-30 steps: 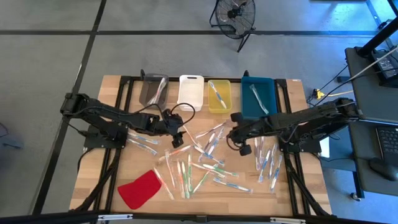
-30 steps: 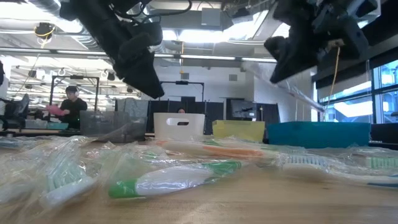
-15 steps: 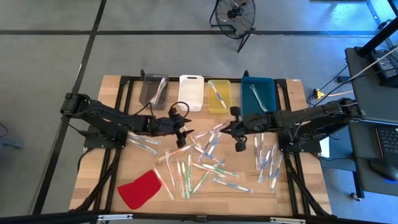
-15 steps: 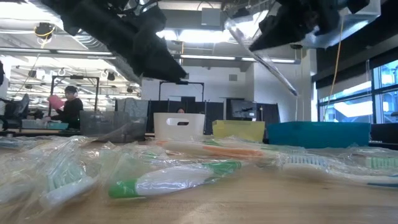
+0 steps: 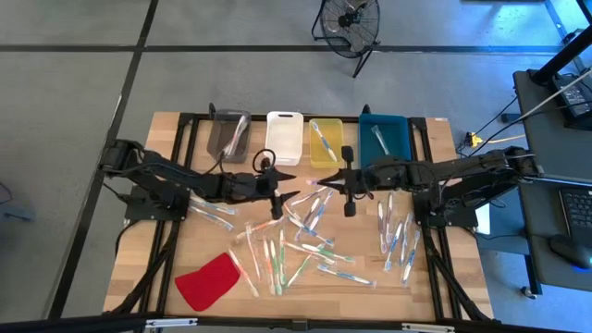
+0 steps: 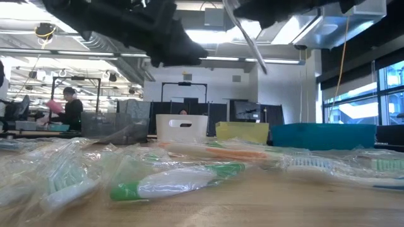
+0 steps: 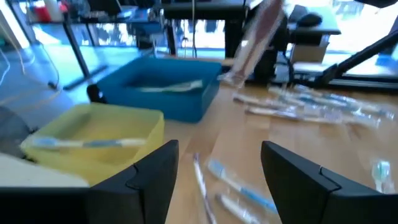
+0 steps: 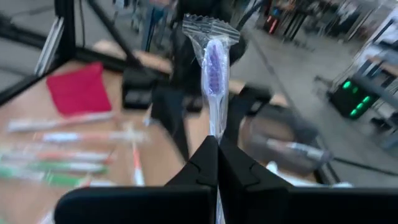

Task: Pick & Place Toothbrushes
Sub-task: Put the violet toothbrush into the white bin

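Wrapped toothbrushes [image 6: 177, 180] lie in a loose scatter across the wooden table [image 5: 148, 277], the nearest of them a green-handled one in clear film, with a flat red cloth [image 5: 209, 281] toward the table's front left corner. Above the middle of the table the two arms meet tip to tip. The right gripper [image 5: 326, 177] is clenched on a purple-bristled toothbrush [image 8: 213, 74] still sealed in its clear wrapper (the brush stands straight out between the closed fingers in the right wrist view), held aloft and pointing toward the left arm. The left gripper [image 5: 285, 173], fingers [image 7: 152, 177] spread wide and holding nothing, faces it just beside the wrapper's free end. Along the table's far edge stand four bins in a row: grey [image 5: 228, 134], white [image 5: 283, 137], yellow [image 5: 326, 143] with one toothbrush inside, and blue [image 5: 383, 143] with another. Beyond the table, a person [image 6: 71, 108] sits at a desk in the room behind.
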